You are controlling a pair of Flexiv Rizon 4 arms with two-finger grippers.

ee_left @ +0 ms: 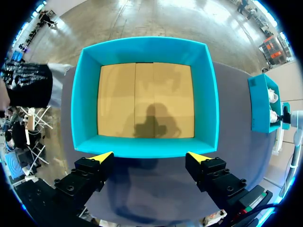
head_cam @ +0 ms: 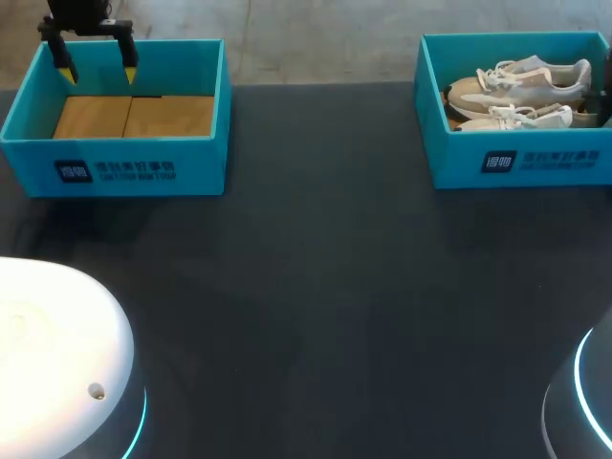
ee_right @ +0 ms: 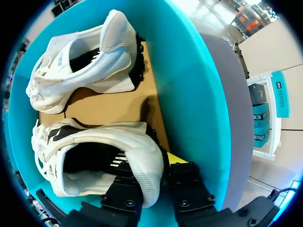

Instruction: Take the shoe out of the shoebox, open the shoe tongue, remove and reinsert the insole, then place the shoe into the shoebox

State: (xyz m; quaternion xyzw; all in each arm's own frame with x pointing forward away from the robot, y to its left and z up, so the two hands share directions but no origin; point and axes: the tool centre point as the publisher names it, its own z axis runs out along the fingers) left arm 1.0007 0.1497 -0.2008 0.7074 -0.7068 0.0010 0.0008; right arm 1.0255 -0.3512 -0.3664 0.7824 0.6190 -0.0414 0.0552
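Note:
Two white sneakers lie in the teal shoebox (head_cam: 516,163) at the back right. The far shoe (head_cam: 521,84) (ee_right: 90,56) is on its sole. The near shoe (head_cam: 512,117) (ee_right: 94,161) has its heel wall between the fingers of my right gripper (ee_right: 151,163), one finger inside the shoe and one yellow-tipped finger (ee_right: 176,159) outside, shut on the heel. In the head view only a dark edge of that gripper (head_cam: 605,96) shows at the box's right end. My left gripper (head_cam: 96,59) (ee_left: 150,157) hangs open over the back edge of the other box.
A second teal box (head_cam: 115,153) (ee_left: 142,146) stands at the back left with only a cardboard floor inside. Dark tabletop (head_cam: 325,287) stretches between and in front of the boxes. The right box's wall (ee_right: 189,71) rises close beside my right gripper.

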